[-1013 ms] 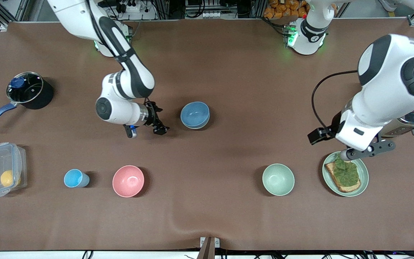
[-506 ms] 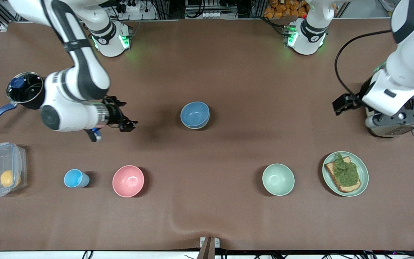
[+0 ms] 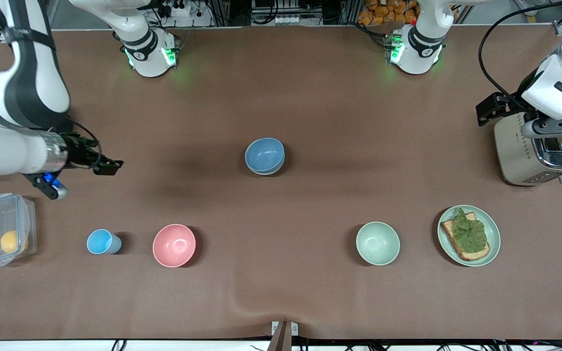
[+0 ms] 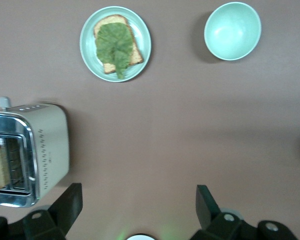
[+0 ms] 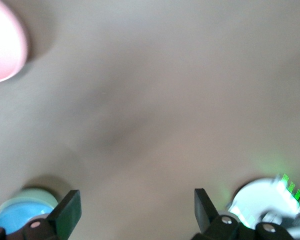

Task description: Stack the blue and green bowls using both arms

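Blue bowl (image 3: 264, 155) sits mid-counter, apart from the green bowl (image 5: 35, 194). Both arms have pulled away: right end effector (image 3: 108, 167) and left end effector (image 3: 556, 127), now over the toaster (image 3: 520, 151), both spread wide and empty.

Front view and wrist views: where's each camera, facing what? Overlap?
Front view: high across the table, facing both arms' bases; both arms show, blue bowl mid-table.
Left wrist view: looks down past the open left gripper at toaster, plate, mint bowl.
Right wrist view: looks down past the open right gripper at pink bowl, blue bowl.
Shared: front and left wrist, the toaster; front and right wrist, the pink bowl.
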